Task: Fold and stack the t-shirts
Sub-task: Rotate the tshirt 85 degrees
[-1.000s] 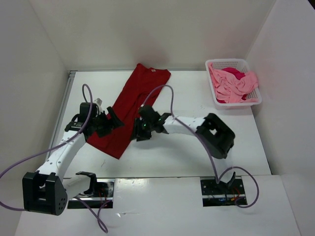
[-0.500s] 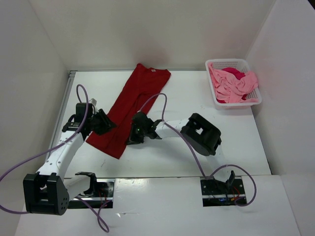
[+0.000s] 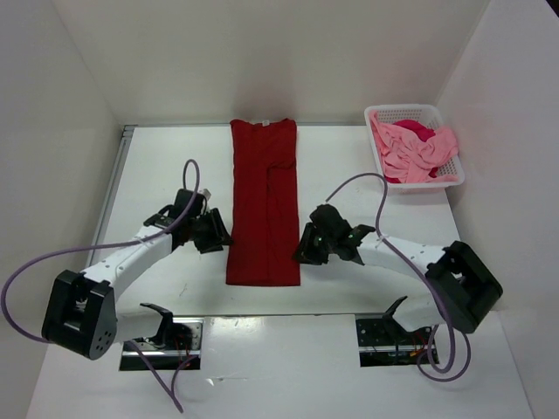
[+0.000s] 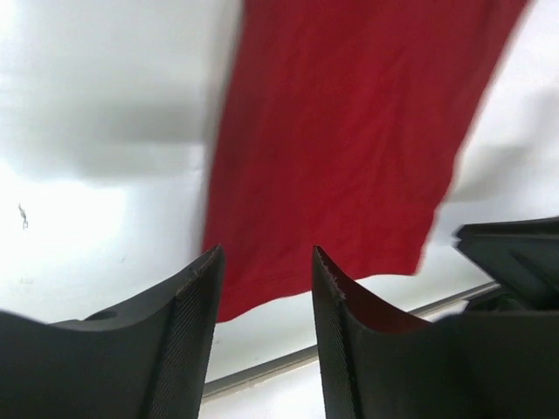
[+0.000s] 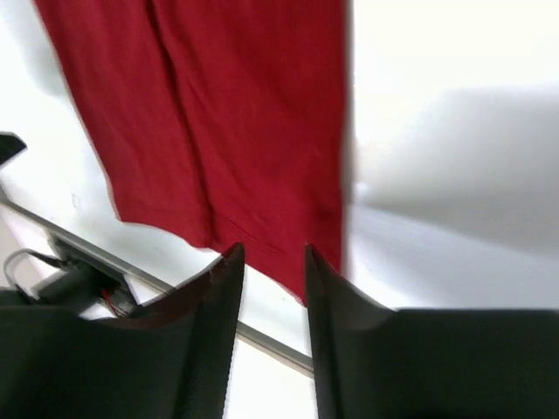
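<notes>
Long folded dark red shirt lying near-to-far on the middle of the worktop, left pincer narrowly parted at its left edge, right pincer narrowly parted at its right edge, light pink shirt in the far-right basket

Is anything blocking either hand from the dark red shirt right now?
Nothing visible. The left hand and right hand flank the dark red shirt, only table surface between; the basket sits far right.
</notes>
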Controlling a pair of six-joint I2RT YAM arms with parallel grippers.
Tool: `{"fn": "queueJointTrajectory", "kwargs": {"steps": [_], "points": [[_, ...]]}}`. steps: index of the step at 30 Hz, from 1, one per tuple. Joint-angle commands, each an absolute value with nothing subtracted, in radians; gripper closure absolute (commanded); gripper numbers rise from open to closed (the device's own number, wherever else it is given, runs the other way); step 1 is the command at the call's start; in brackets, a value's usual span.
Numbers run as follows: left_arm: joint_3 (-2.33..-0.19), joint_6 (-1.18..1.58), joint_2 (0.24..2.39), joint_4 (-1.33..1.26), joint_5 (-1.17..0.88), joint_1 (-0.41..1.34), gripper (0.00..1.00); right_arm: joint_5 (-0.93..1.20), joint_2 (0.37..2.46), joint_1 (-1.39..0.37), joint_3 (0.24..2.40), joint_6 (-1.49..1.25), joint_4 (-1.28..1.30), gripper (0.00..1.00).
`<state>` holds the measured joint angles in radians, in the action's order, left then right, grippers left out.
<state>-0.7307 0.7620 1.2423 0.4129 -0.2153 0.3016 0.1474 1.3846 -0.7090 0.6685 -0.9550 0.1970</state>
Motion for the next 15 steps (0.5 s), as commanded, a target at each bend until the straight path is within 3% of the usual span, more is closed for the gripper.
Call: {"fn": "queueJointTrajectory", "kwargs": {"steps": [1,3,8,15], "points": [[-0.660,0.816,1.220,0.423,-0.186,0.333,0.48,0.132,1.333,-0.719,0.635,-0.960,0.245,0.58],[-0.615,0.851,1.194,0.437,-0.186,0.366,0.46,0.114,1.284,-0.719,0.635,-0.985,0.296,0.49],[-0.572,0.971,1.103,0.514,-0.058,0.443,0.46,0.191,1.218,-0.719,0.537,-1.032,0.259,0.49],[-0.477,0.997,1.183,0.400,-0.124,0.443,0.46,0.230,1.252,-0.739,0.480,-1.074,0.175,0.49]]}}
